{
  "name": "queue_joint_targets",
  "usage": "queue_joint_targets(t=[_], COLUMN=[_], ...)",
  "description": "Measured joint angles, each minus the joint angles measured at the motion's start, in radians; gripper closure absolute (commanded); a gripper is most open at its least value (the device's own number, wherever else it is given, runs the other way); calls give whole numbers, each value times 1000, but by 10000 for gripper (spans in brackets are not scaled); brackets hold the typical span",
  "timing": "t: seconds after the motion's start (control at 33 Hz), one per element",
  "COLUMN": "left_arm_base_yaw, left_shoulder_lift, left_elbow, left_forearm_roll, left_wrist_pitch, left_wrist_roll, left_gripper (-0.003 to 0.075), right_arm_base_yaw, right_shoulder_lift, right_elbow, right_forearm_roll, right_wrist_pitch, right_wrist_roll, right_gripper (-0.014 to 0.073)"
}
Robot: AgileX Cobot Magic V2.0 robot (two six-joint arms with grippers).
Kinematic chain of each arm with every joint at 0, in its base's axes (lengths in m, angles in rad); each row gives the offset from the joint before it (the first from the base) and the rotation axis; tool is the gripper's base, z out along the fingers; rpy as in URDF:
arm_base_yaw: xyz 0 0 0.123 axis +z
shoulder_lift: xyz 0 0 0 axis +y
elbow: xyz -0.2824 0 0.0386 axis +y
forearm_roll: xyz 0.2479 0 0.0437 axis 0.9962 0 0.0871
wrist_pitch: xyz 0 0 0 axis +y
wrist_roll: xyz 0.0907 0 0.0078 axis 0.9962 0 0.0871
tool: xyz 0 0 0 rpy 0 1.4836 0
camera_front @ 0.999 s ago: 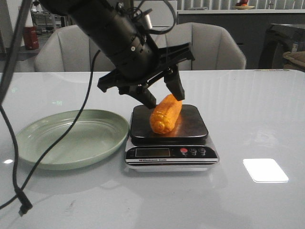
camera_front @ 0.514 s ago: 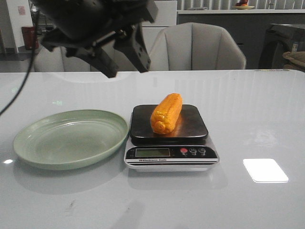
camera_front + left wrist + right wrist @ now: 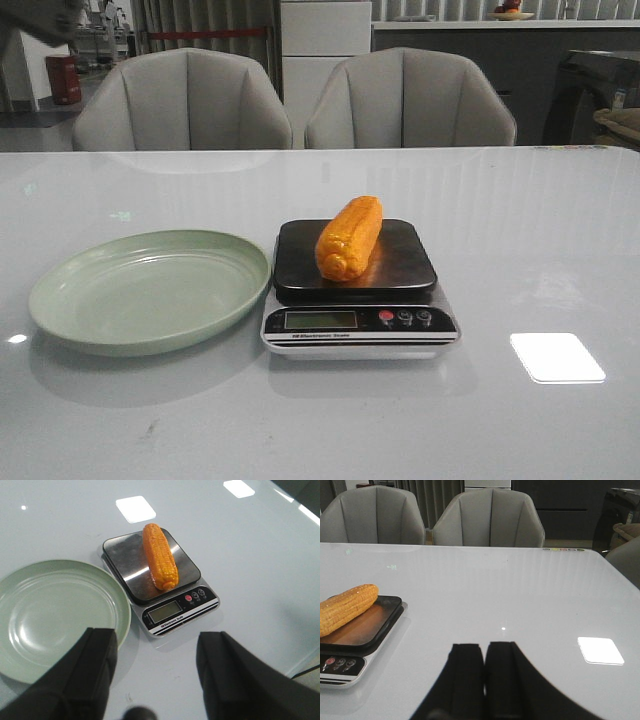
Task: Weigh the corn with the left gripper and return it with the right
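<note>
Now the corn (image 3: 349, 238) lies alone on the black platform of the kitchen scale (image 3: 360, 320), lengthwise and free of any grip, so the scale can read its weight undisturbed. Left of the scale, the green plate (image 3: 150, 290) sits bare on the table (image 3: 540, 250), probably where the cob goes back. The left claw (image 3: 155, 672) hangs up and away from the scale with its fingers spread wide, holding nothing. The right claw (image 3: 484, 680), off to the scale's right, looks pressed shut and empty, seemingly waiting for its turn.
</note>
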Motion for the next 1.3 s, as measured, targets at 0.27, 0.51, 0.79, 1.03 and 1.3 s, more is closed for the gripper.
queue_joint_targets(t=[0.27, 0.51, 0.79, 1.03, 1.3], left_arm_base_yaw=[0, 0, 0, 0, 0], left_shoulder_lift=[-329, -575, -793, -809, -809], left_elbow=[85, 112, 209, 261, 261], left_forearm_roll=[66, 131, 155, 155, 155], left_wrist_pitch=[35, 186, 287, 300, 303], left_wrist_roll=[1, 4, 4, 4, 4], left_gripper=[304, 337, 606, 606, 606], right_arm_base_yaw=[0, 0, 0, 0, 0], right_shoulder_lift=[0, 0, 0, 0, 0], right_elbow=[0, 0, 0, 0, 0], right_forearm_roll=[0, 0, 0, 0, 1], right_wrist_pitch=[0, 0, 0, -12, -236], right_wrist_roll=[0, 0, 0, 0, 0], right_gripper=[438, 438, 438, 438, 438])
